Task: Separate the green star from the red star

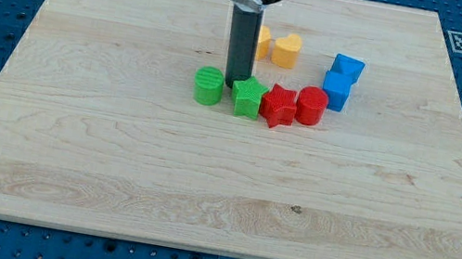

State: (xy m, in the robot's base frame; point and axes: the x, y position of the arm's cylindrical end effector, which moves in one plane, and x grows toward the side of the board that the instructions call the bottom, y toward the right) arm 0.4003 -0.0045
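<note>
The green star sits near the board's middle, touching the red star on its right. My tip is at the green star's upper left edge, just above it in the view and apparently touching it. A green cylinder stands just left of the green star. A red cylinder touches the red star's right side.
Two blue blocks stand right of the red cylinder. Two orange blocks sit behind the rod, one in plain sight, the other partly hidden. The wooden board lies on a blue perforated table.
</note>
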